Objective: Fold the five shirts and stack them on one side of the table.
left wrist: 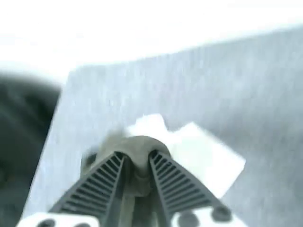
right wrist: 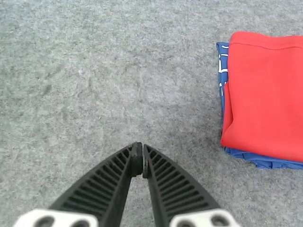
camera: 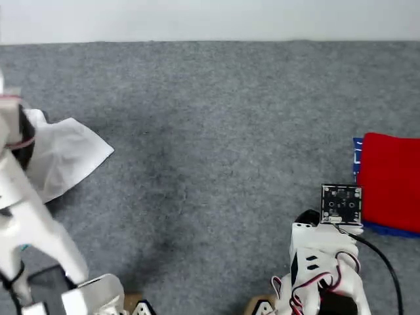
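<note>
The left pincer point(left wrist: 137, 165) appears clenched on a bunched part of a dark olive-grey shirt point(camera: 65, 154). In its wrist view the two ribbed fingers converge on a wad of dark cloth, and a separate white shirt lies beyond the tips. From the high view the white shirt lies crumpled and unfolded at the left edge of the grey tabletop point(camera: 223, 131), partly under the left arm. The right pincer point(right wrist: 142, 161) is clenched on nothing, its tips touching above bare surface near the front right. Just beside it, at the right edge, a folded red shirt point(camera: 390, 177) sits squarely on a folded blue shirt point(right wrist: 246, 157), whose border peeks out along the inner and near sides. Judging from this, the stack is started with two garments and the step in hand is bringing the dark shirt to the open middle to be folded. The next move likely calls for dragging or lifting it toward the centre and spreading it flat. The right arm would then need to release its fingers and take an opposite edge, since one grip on a bunched corner will not smooth the cloth. Care is needed so the fabric does not fold under itself while it travels.
</note>
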{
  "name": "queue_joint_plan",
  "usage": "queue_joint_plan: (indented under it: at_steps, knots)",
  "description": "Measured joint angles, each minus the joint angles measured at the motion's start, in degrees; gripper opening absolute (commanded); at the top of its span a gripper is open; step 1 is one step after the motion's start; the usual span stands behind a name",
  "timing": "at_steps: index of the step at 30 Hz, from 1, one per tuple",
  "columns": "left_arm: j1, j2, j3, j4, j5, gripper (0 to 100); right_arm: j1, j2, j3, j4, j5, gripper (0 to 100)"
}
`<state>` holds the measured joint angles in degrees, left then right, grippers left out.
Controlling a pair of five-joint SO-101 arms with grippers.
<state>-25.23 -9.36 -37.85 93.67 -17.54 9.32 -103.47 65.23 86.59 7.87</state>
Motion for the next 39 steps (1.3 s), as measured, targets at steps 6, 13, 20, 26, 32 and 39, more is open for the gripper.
queue_joint_plan:
  at_steps: [6, 13, 20, 26, 32, 39]
  knots:
    - [15.82, 10.73, -23.3, -1.76, 0.35, 2, 0.0, 0.0, 0.0, 0.0, 0.0, 0.9]
    - [33.14, 15.38, -36.75, -5.45, 0.18, 2, 0.0, 0.0, 0.0, 0.0, 0.0, 0.9]
    - [38.42, 16.26, -37.63, 3.6, -0.7, 2, 0.0, 0.0, 0.0, 0.0, 0.0, 0.9]
    - [33.58, 15.47, -25.32, 5.71, -0.7, 2, 0.0, 0.0, 0.0, 0.0, 0.0, 0.9]
    - [27.78, 11.78, 2.73, 5.71, -5.19, 2, -0.62, 0.0, 0.0, 0.0, 0.0, 0.9]
    - [14.86, 11.08, 25.85, 5.71, -12.92, 2, -11.96, 3.34, -0.09, -0.53, 0.0, 0.9]
